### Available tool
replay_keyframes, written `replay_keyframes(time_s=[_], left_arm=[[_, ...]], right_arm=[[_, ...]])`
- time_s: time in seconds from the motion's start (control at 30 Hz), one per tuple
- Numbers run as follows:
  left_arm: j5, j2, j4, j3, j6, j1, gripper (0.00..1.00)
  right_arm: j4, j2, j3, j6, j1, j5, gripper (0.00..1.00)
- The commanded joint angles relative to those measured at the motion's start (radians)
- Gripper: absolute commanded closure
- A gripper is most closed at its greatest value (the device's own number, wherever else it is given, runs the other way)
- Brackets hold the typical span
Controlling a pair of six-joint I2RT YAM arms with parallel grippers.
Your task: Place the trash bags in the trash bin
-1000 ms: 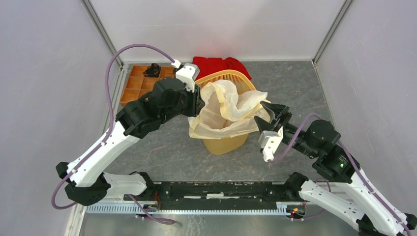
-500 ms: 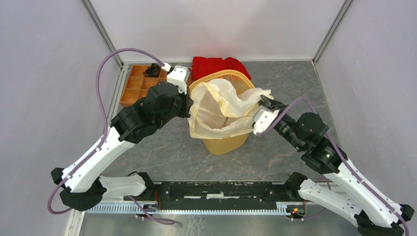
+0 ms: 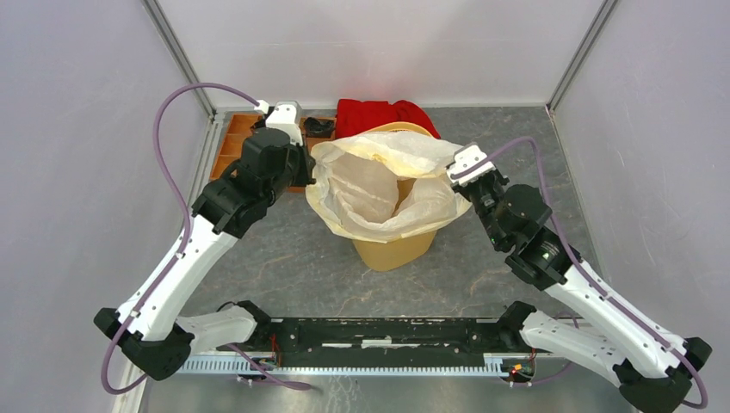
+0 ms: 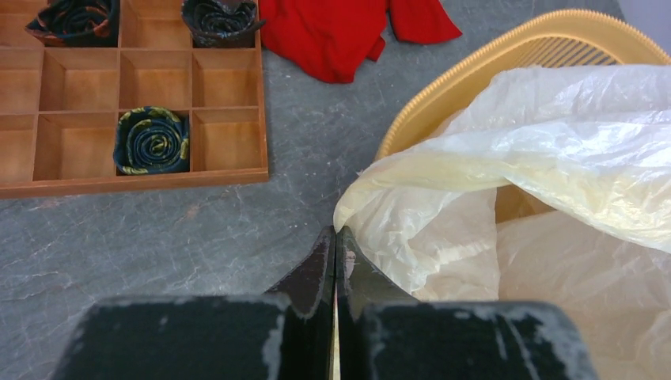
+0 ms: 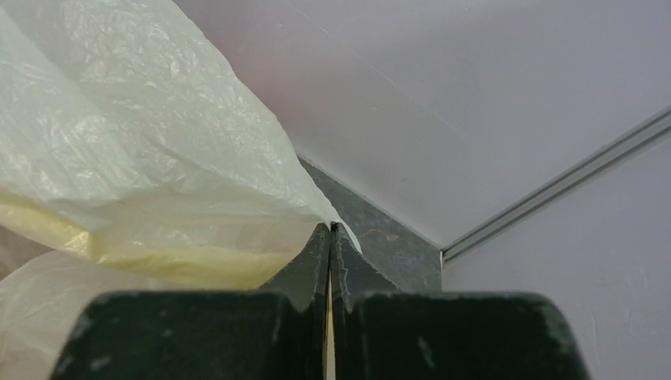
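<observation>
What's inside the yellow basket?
The crinkly white trash bag droops into the trash bin, with its mouth stretched wide over the rim. The bag hides the bin's bottom, so anything lying underneath it cannot be seen.

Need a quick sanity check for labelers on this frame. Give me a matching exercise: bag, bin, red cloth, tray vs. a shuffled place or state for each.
Things:
1. trash bag
2. trash bin
3. red cloth
4. wooden tray

Places or states:
A. some compartments hold rolled dark fabric pieces
B. yellow-orange, upright, mouth draped with plastic
C. crumpled by the back wall, behind the bin
D. spread open, pinched at opposite edges by the left gripper and the right gripper

Pairs: 1-D, 2-B, 3-C, 4-A
</observation>
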Motion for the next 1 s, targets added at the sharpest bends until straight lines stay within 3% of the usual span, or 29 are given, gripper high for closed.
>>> replay_keyframes(time_s=[0.0,0.23,0.4,0.67,0.87,0.93,0.97], left_arm=[[0.053,-0.015,0.100,-0.012,0.040,0.047,0.98],[0.085,0.021,0.162,-0.025,0.034,0.117,0.98],[0.143,0.068,0.198,-0.023,0.021,0.174,0.98],[0.252,0.121,0.243,-0.031,-0.012,0.246,0.98],[0.380,0.172,0.283,-0.053,-0.049,0.310,0.98],[0.419,0.181,0.294,-0.062,-0.061,0.320,0.98],[0.437,0.183,0.300,-0.066,-0.064,0.323,0.98]], right_arm=[[0.072,0.036,0.006,0.115,-0.047,0.040,1.00],[0.090,0.053,-0.011,0.236,-0.215,-0.116,1.00],[0.091,0.085,-0.020,0.309,-0.333,-0.319,1.00],[0.083,0.175,-0.006,0.400,-0.461,-0.556,1.00],[0.077,0.253,-0.004,0.450,-0.484,-0.675,1.00],[0.038,0.277,0.017,0.455,-0.485,-0.722,0.91],[-0.019,0.285,0.040,0.462,-0.485,-0.728,0.80]])
